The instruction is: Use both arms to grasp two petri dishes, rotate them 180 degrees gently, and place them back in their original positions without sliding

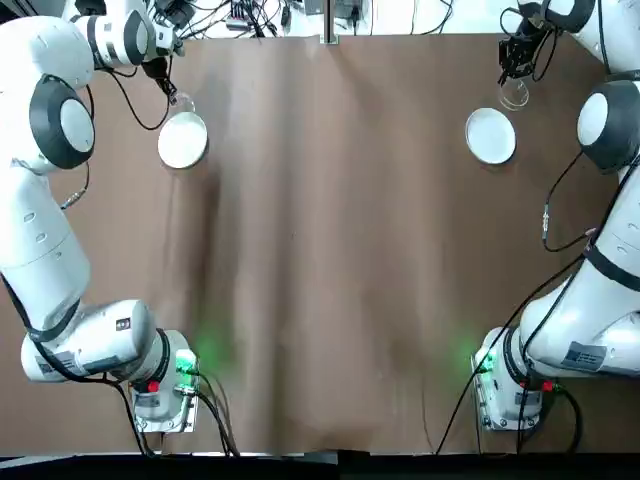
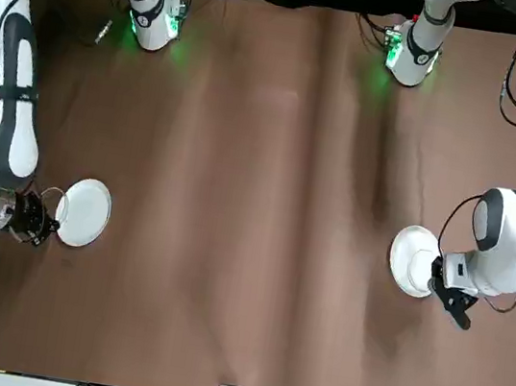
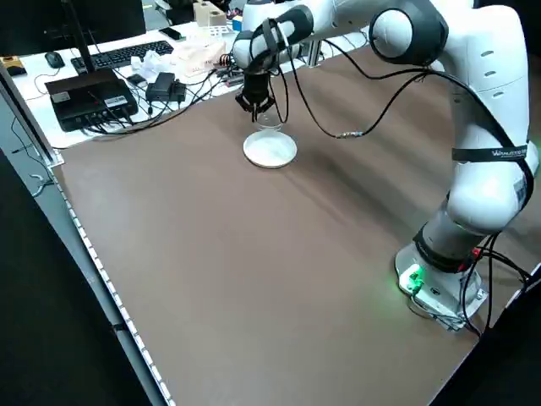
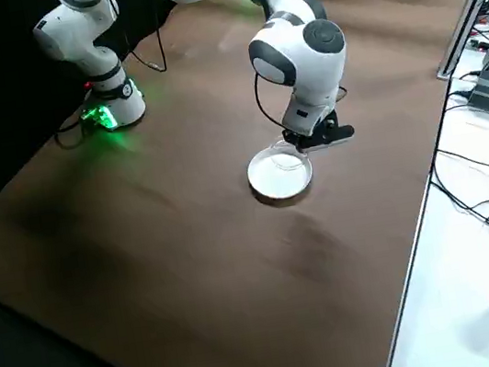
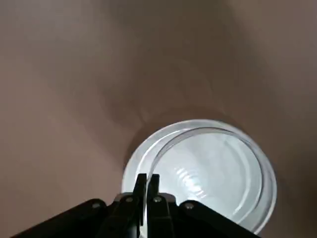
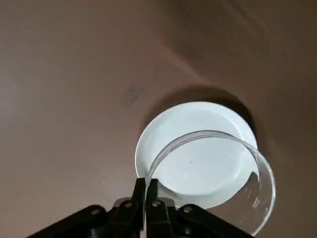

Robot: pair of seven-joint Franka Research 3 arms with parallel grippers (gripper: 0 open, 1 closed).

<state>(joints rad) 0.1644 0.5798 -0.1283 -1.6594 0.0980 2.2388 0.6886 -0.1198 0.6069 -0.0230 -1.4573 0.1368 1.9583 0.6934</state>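
Observation:
My left gripper [image 1: 166,82] is shut on the rim of a clear petri dish [image 1: 182,103], held tilted just beyond the left white disc [image 1: 183,140]. In the left wrist view the fingertips [image 5: 147,177] pinch the dish [image 5: 213,173] over that disc [image 5: 134,154]. At the far right my right gripper [image 1: 515,57] is shut on the other petri dish [image 1: 513,95], raised beside the right white disc [image 1: 490,135]. Its wrist view shows the gripper [image 6: 145,182] gripping the dish [image 6: 223,171] rim, the dish partly overhanging the disc [image 6: 173,129].
Both arm bases [image 1: 165,385] [image 1: 510,385] glow green at the near table edge. Cables and electronics [image 3: 93,93] lie past the far edge, and a vertical post [image 1: 328,20] stands at the far middle. Brown cloth [image 1: 330,250] covers the table between the discs.

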